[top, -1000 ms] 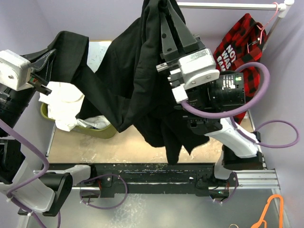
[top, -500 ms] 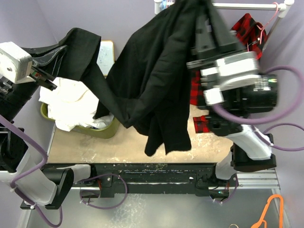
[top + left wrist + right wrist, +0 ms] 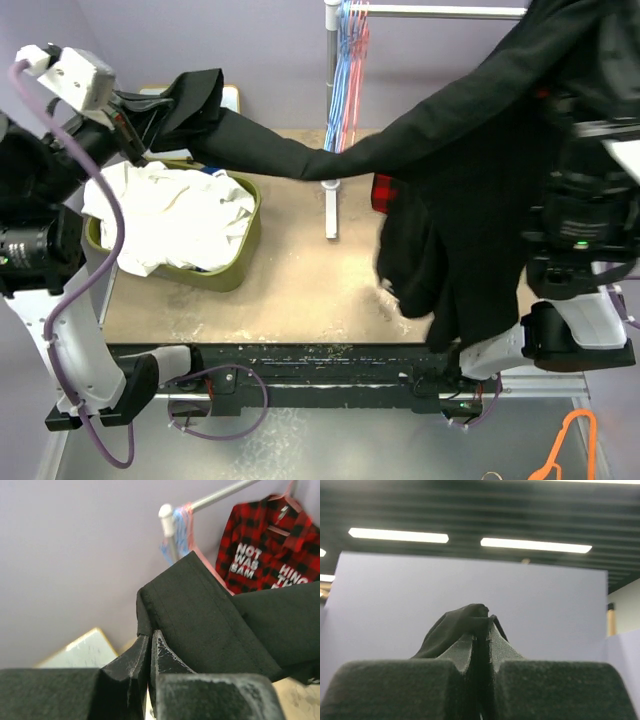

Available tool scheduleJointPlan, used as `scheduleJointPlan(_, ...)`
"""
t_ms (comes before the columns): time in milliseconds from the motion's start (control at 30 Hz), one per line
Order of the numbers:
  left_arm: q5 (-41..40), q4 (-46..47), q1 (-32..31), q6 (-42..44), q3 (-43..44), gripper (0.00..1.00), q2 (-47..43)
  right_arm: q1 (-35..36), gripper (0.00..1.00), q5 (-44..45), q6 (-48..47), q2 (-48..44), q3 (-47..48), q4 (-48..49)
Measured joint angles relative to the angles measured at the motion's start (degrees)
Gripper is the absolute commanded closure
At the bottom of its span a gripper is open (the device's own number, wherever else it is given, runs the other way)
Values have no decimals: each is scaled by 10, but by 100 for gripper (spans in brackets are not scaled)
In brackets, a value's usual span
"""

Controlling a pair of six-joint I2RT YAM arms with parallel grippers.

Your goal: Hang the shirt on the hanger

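Both the left gripper (image 3: 150, 647) and the right gripper (image 3: 480, 632) are clamped on the shirt (image 3: 450, 200), so it's stretched left-to-right, sleeve crossing the near side of the pink hanger (image 3: 361, 50) on the far rack (image 3: 440, 11).

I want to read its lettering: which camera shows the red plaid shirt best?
Left wrist: the plaid shirt hangs in view, white lettering legible. From the top external camera the black shirt hides all but a red patch. Right wrist shows none of it.
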Motion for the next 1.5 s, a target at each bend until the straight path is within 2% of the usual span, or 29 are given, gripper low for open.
scheduleJointPlan(133, -68, -12, 0, 31, -115, 98, -32, -2, 100, 39, 34, -9, -111, -8)
scheduleJointPlan(233, -139, -27, 1, 60, -197, 99, -57, -10, 100, 60, 87, -10, -237, 1)
scheduleJointPlan(433, -281, -46, 1, 125, -383, 100, -136, -22, 100, 101, 224, 55, -484, 50)
scheduleJointPlan(567, -394, -52, 1, 161, -492, 100, -186, -24, 100, 145, 313, 129, -561, 79)
scheduleJointPlan(700, -504, -43, 9, 191, -560, 100, -206, -33, 100, 181, 367, 161, -592, 132)
scheduleJointPlan(867, -598, -19, 38, 216, -585, 100, -195, -67, 100, 206, 448, 158, -626, 219)
scheduleJointPlan(967, -624, -10, 50, 221, -585, 100, -184, -82, 100, 204, 490, 158, -652, 238)
scheduleJointPlan(1100, -621, -36, 60, 213, -576, 100, -163, -84, 100, 186, 545, 158, -697, 245)
scheduleJointPlan(1233, -565, -110, 64, 198, -523, 100, -123, -84, 98, 156, 591, 158, -747, 261)
scheduleJointPlan(1300, -522, -156, 65, 192, -481, 99, -101, -84, 90, 129, 609, 158, -771, 264)
scheduleJointPlan(1333, -496, -180, 65, 189, -455, 98, -89, -84, 82, 111, 617, 158, -782, 265)
scheduleJointPlan(1367, -473, -200, 65, 188, -433, 95, -80, -84, 67, 91, 625, 157, -793, 265)
scheduleJointPlan(1400, -443, -224, 65, 187, -405, 93, -70, -84, 44, 68, 634, 154, -803, 265)
scheduleJointPlan(1433, -418, -243, 65, 185, -385, 89, -62, -85, 12, 44, 643, 149, -816, 264)
scheduleJointPlan(1467, -390, -265, 65, 185, -361, 83, -53, -85, 1, 16, 653, 141, -830, 263)
scheduleJointPlan(1500, -364, -286, 65, 186, -342, 76, -46, -85, 0, -15, 660, 130, -845, 261)
